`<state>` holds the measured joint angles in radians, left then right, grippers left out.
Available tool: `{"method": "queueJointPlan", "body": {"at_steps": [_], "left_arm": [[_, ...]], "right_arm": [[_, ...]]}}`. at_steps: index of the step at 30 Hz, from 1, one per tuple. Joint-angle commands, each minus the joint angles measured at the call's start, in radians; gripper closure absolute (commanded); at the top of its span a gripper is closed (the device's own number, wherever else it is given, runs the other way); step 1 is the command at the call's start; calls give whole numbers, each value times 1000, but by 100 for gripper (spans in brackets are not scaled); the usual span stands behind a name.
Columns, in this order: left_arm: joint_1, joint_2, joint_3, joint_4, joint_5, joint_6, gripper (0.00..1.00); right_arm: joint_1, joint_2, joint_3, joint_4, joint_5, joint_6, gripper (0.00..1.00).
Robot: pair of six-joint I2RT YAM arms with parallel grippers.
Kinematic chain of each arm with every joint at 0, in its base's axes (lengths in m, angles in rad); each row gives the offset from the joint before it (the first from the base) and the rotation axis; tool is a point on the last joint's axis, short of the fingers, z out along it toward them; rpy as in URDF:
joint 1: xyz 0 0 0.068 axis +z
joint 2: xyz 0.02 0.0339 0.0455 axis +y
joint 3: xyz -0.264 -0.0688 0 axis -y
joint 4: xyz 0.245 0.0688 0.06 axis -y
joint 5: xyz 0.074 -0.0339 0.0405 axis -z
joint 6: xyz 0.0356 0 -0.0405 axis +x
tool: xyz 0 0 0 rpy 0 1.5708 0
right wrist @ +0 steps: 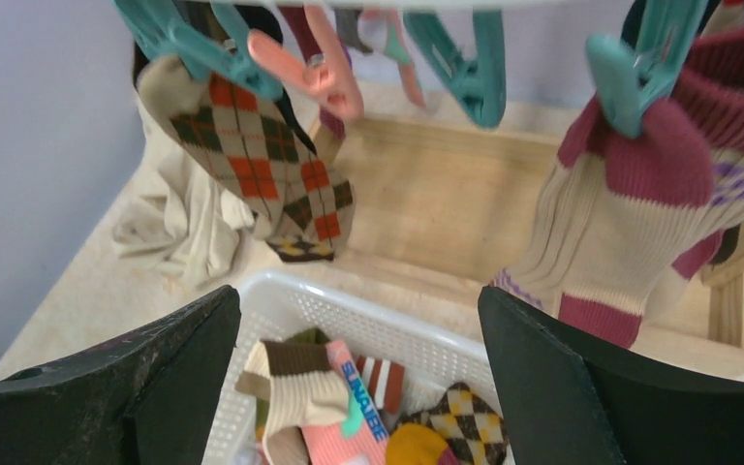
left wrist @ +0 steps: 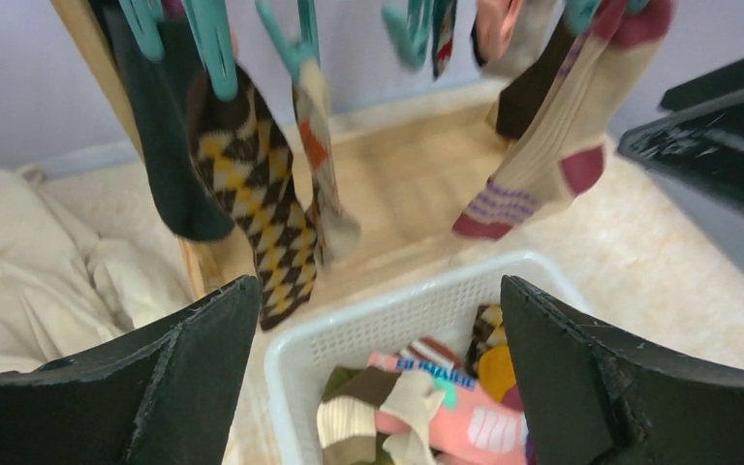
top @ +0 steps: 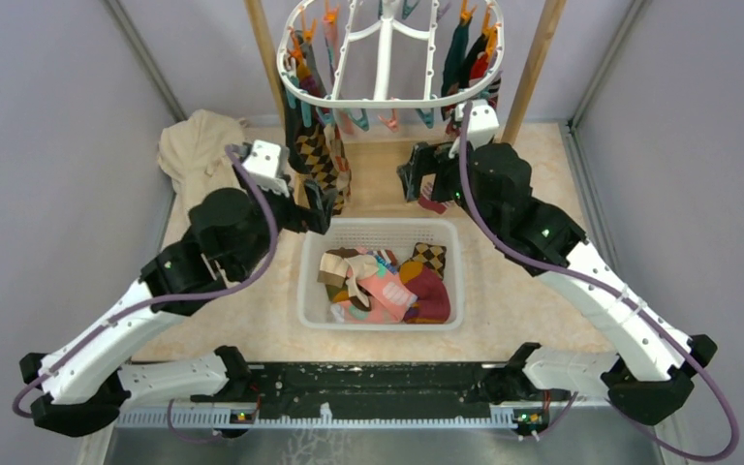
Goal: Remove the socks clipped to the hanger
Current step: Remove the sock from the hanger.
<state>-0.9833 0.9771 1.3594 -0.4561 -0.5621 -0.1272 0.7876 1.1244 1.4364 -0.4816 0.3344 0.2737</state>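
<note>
The white oval hanger [top: 378,101] hangs at the top centre with teal and orange clips. Socks stay clipped on its left side, among them a yellow-brown argyle sock [top: 312,145] [left wrist: 252,194], and on its right side [top: 470,58]. My left gripper [top: 322,201] [left wrist: 378,291] is open and empty, just below the argyle sock and a dark sock [left wrist: 165,145]. My right gripper [top: 417,179] [right wrist: 358,295] is open and empty, low between an orange argyle sock [right wrist: 252,155] and a cream-and-maroon striped sock [right wrist: 630,213] [left wrist: 562,145].
A white mesh basket [top: 310,291] [left wrist: 397,310] [right wrist: 368,310] with several loose socks stands between the arms, under both grippers. A beige cloth [top: 194,145] lies at the back left. Wooden frame posts [top: 538,68] stand beside the hanger. Grey walls close both sides.
</note>
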Motion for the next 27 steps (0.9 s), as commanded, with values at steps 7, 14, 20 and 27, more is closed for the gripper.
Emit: {"method": "queueJointPlan", "body": {"at_steps": [7,14,20,27], "left_arm": [[14,-77,-434,408,-92,32,1],[14,50,-560,640,-183,63,3],[58,176,-625,851,-227,102,3],[124,305,-638,995,-185,95,3]], "right_arm": [[-1,-120,-199,72,-80,32,7],[0,-186,-358,142,-117,101,8],[-1,-181,-408,168,-145,103,8],[-1,-162,-414,173,-151,86,8]]}}
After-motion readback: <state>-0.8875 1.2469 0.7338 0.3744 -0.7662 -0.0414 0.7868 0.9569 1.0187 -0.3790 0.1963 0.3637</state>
